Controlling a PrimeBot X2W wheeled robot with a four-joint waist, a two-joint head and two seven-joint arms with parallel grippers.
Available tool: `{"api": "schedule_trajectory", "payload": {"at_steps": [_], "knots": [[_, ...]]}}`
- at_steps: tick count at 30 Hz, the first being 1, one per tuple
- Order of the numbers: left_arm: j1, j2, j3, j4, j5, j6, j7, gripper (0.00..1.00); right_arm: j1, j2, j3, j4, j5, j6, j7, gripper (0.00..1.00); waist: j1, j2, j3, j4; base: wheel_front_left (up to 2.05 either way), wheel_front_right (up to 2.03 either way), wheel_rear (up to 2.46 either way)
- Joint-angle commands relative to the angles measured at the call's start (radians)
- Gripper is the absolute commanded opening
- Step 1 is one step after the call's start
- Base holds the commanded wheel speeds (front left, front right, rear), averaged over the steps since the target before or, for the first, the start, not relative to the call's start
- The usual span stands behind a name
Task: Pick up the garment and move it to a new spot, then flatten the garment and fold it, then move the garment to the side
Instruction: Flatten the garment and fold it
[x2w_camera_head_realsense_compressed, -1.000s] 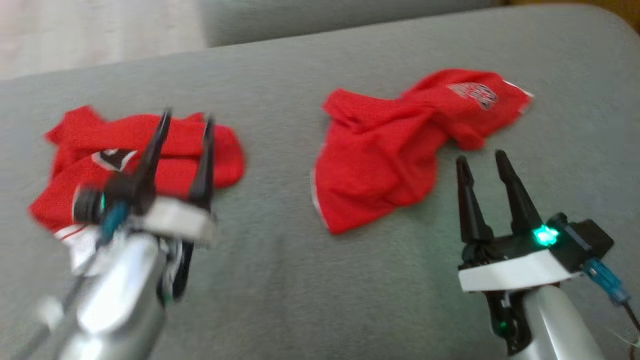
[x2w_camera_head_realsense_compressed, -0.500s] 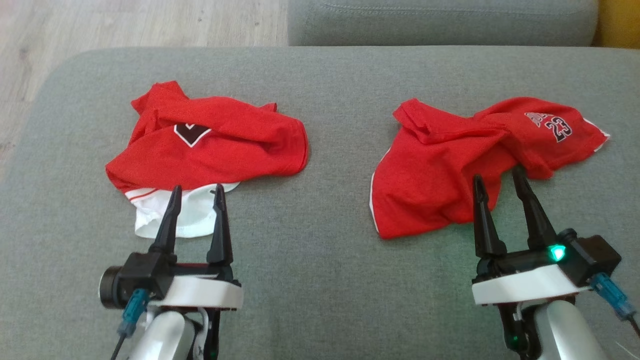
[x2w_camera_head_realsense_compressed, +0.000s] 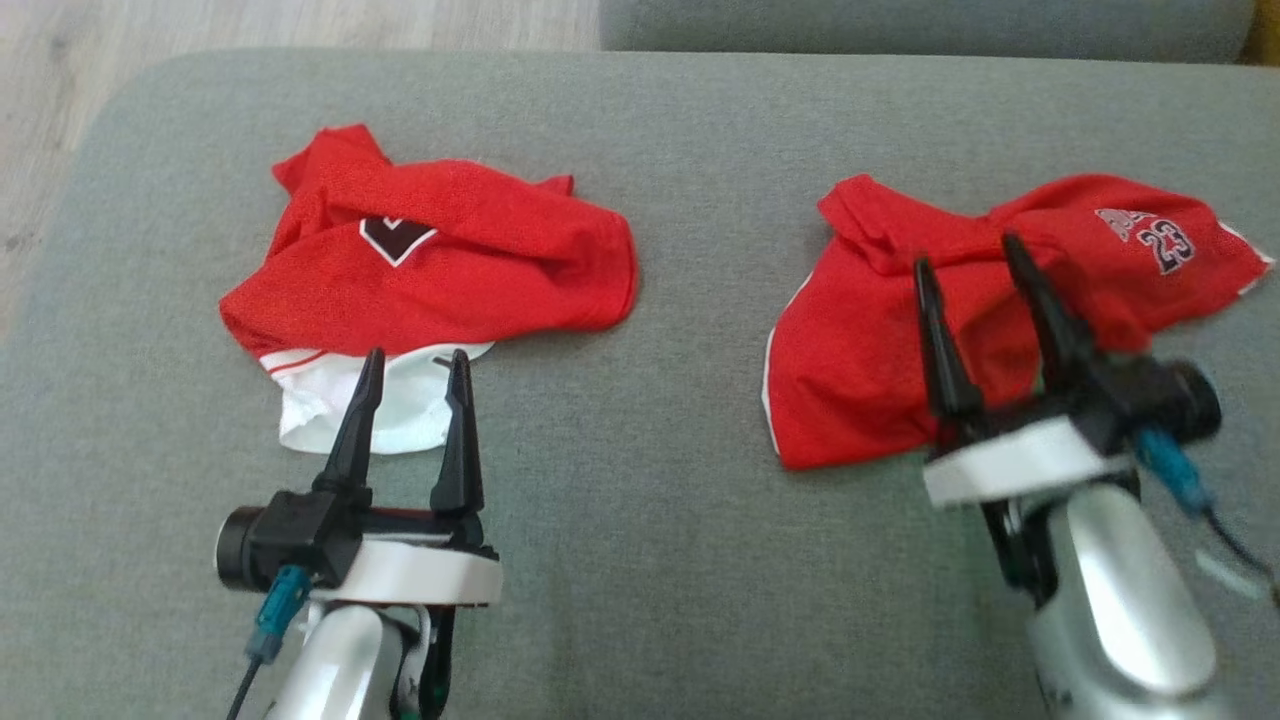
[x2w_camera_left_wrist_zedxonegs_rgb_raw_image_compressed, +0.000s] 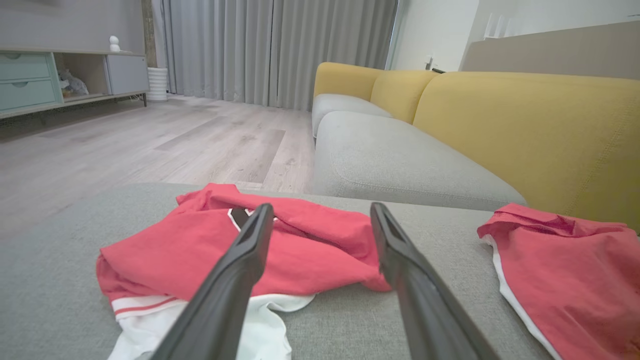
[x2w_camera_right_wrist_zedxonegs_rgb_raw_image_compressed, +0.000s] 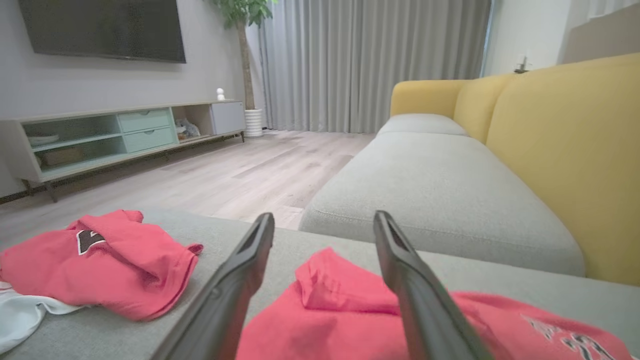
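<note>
Two crumpled red garments lie on the grey cushion (x2w_camera_head_realsense_compressed: 620, 520). The left garment (x2w_camera_head_realsense_compressed: 450, 260) has a black diamond patch and a white hem; it also appears in the left wrist view (x2w_camera_left_wrist_zedxonegs_rgb_raw_image_compressed: 200, 250) and the right wrist view (x2w_camera_right_wrist_zedxonegs_rgb_raw_image_compressed: 115, 265). The right garment (x2w_camera_head_realsense_compressed: 860, 340), printed with 23, lies bunched (x2w_camera_right_wrist_zedxonegs_rgb_raw_image_compressed: 340, 310) (x2w_camera_left_wrist_zedxonegs_rgb_raw_image_compressed: 565, 270). My left gripper (x2w_camera_head_realsense_compressed: 417, 355) (x2w_camera_left_wrist_zedxonegs_rgb_raw_image_compressed: 321, 207) is open, its tips at the white hem, holding nothing. My right gripper (x2w_camera_head_realsense_compressed: 965, 250) (x2w_camera_right_wrist_zedxonegs_rgb_raw_image_compressed: 324, 216) is open above the middle of the right garment, with nothing between the fingers.
A second grey seat cushion (x2w_camera_right_wrist_zedxonegs_rgb_raw_image_compressed: 430, 185) lies beyond the far edge, with a yellow backrest (x2w_camera_right_wrist_zedxonegs_rgb_raw_image_compressed: 570, 150) on the right. Wooden floor (x2w_camera_left_wrist_zedxonegs_rgb_raw_image_compressed: 150, 145) drops off past the cushion's left and far-left edge. A low cabinet (x2w_camera_right_wrist_zedxonegs_rgb_raw_image_compressed: 125, 135) stands by the far wall.
The head camera swung and settled, shifting the whole picture. My right gripper has moved forward, from the near edge of the right garment to over its middle. Both grippers stay open.
</note>
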Motion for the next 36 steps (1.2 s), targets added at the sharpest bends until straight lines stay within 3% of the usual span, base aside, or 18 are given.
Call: {"api": "schedule_trajectory", "payload": {"at_steps": [1,9,17,18,19,20,29,36], "knots": [[-0.050,0.000,0.039,-0.027,0.010,-0.007,-0.009,1.00,-0.054,-0.003,0.027,-0.010,-0.010,-0.001,0.012,1.00,0.0000,0.0000,0.009,0.010,0.00,0.00,0.00],[-0.063,-0.026,0.057,-0.016,0.031,-0.042,-0.009,1.00,-0.238,-0.003,0.031,0.217,-0.133,-0.001,0.214,1.00,0.0000,0.0000,0.041,0.050,0.00,0.00,0.00],[-0.064,-0.033,0.072,-0.009,0.039,-0.053,-0.009,1.00,-0.333,-0.003,-0.020,0.374,-0.258,-0.001,0.312,1.00,0.0000,0.0000,0.057,0.067,0.00,0.00,0.00],[-0.063,-0.034,0.073,-0.009,0.040,-0.053,-0.009,1.00,-0.339,-0.003,-0.028,0.392,-0.265,-0.001,0.320,0.75,0.0000,0.0000,0.057,0.067,0.00,0.00,0.00],[-0.062,-0.034,0.074,-0.009,0.040,-0.053,-0.009,1.00,-0.345,-0.003,-0.034,0.407,-0.274,-0.001,0.326,0.10,0.0000,0.0000,0.056,0.065,0.00,0.00,0.00],[-0.060,-0.034,0.076,-0.010,0.042,-0.051,-0.009,1.00,-0.350,-0.003,-0.035,0.420,-0.282,-0.001,0.328,0.00,0.0000,0.0000,0.056,0.060,0.00,0.00,0.00],[-0.038,-0.035,0.111,0.001,0.071,-0.058,-0.009,1.00,-0.372,-0.003,0.014,0.409,-0.165,-0.001,0.162,0.00,0.0000,0.0000,0.027,-0.006,0.00,0.00,0.00],[-0.038,-0.035,0.108,0.004,0.063,-0.061,-0.009,1.00,-0.464,-0.003,-0.004,0.419,-0.102,-0.001,0.115,0.00,0.0000,0.0000,-0.017,-0.002,0.00,0.00,0.00]]}}
